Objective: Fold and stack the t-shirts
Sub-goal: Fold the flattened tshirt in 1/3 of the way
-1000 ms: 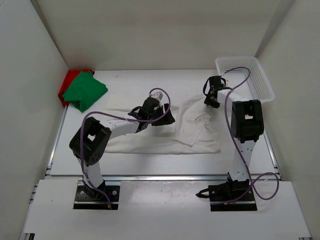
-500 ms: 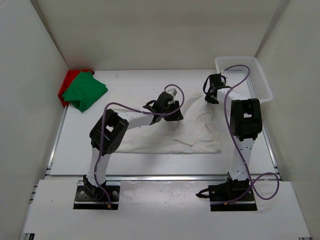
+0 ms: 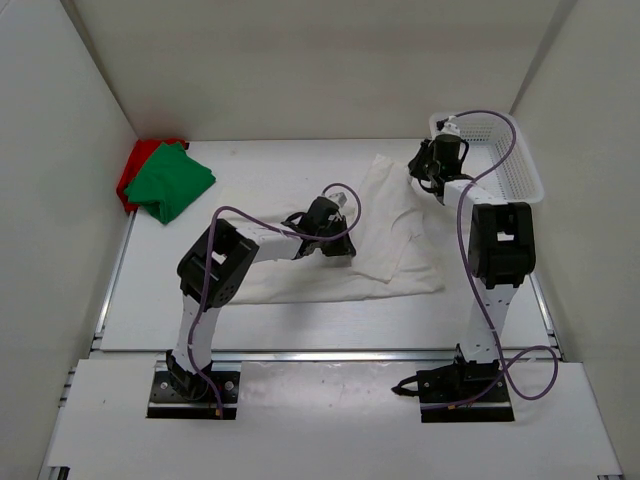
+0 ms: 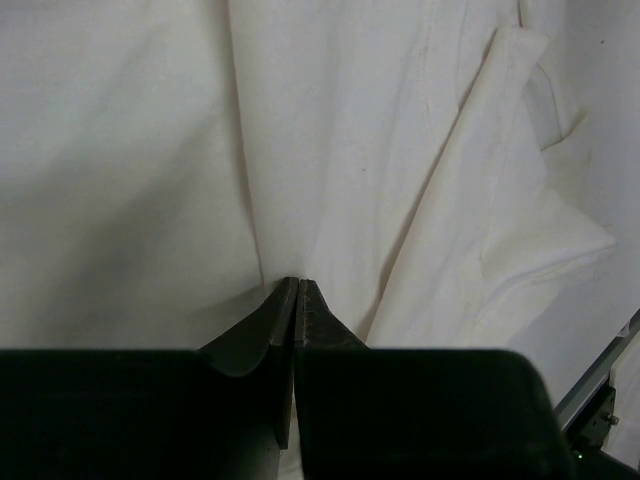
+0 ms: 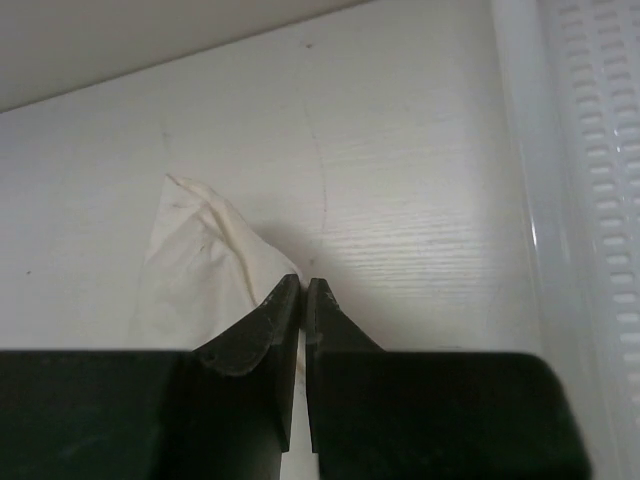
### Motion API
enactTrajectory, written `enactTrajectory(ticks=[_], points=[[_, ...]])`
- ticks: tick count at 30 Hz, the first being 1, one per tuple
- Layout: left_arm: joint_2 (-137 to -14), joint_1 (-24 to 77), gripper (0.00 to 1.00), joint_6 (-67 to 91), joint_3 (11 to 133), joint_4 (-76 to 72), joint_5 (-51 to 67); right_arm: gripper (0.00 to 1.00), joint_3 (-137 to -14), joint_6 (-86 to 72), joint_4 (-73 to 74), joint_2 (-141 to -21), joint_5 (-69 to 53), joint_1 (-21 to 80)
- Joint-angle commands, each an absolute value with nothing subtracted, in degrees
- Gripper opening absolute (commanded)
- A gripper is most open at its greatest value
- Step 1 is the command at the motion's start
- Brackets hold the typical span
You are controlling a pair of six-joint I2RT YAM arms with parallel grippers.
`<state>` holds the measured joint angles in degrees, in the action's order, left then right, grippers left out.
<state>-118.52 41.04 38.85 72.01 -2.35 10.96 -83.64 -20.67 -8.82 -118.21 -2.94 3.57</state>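
White t-shirt [image 3: 400, 265] lies rumpled and half-folded mid-worktop [image 3: 300, 325], seams and a sleeve showing. It looks light, limp and grippy, so it is best pinched at a hem or corner. Left claw [image 4: 298, 285] is clenched on a crease in its middle and right claw [image 5: 303, 285] looks clenched on its far corner near the basket [image 3: 525, 170]. Farther off, the green t-shirt [image 3: 170, 180] sits folded on the red t-shirt [image 3: 133, 170] in the far-left corner.

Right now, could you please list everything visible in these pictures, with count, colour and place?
white soft cloth t-shirt: one, white, table middle, partly folded.
green folded cloth t-shirt: one, green, far left corner, on the red one.
red cloth t-shirt: one, bright red, beneath the green.
white plastic mesh basket: one, white, far right corner.
white table: one, white, under everything.
left gripper: one, black, shut on white t-shirt.
right gripper: one, black, shut on its far edge.
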Motion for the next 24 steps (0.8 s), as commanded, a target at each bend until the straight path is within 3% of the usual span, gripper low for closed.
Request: enactTrajectory(ticks=[1,6,10,19,20,24], points=[[-114.96,40.95,0.14,39.03,71.28,-3.6,13.35,0.03,-81.91,-16.7,-21.37,-112.68,-9.32,3.77],[-113.47,42.18,0.15,38.33,69.79,-4.57,12.84,0.01,-79.2,-17.22,-20.38,-111.8,-6.06,4.13],[-112.42,42.36,0.16,39.55,66.81,-5.71,13.44,0.0,-87.42,-19.42,-19.6,-116.79,-10.53,2.2],[-112.85,42.36,0.17,39.73,65.57,-7.03,13.54,0.04,-95.7,-29.8,-37.27,-120.93,-23.73,2.98],[-112.85,42.45,0.17,40.25,65.57,-7.12,13.88,0.05,-96.67,-29.1,-37.09,-121.55,-23.56,3.25],[-112.85,42.01,0.19,40.78,65.39,-7.65,13.8,0.25,-96.17,-29.96,-32.79,-124.27,-21.98,1.94]])
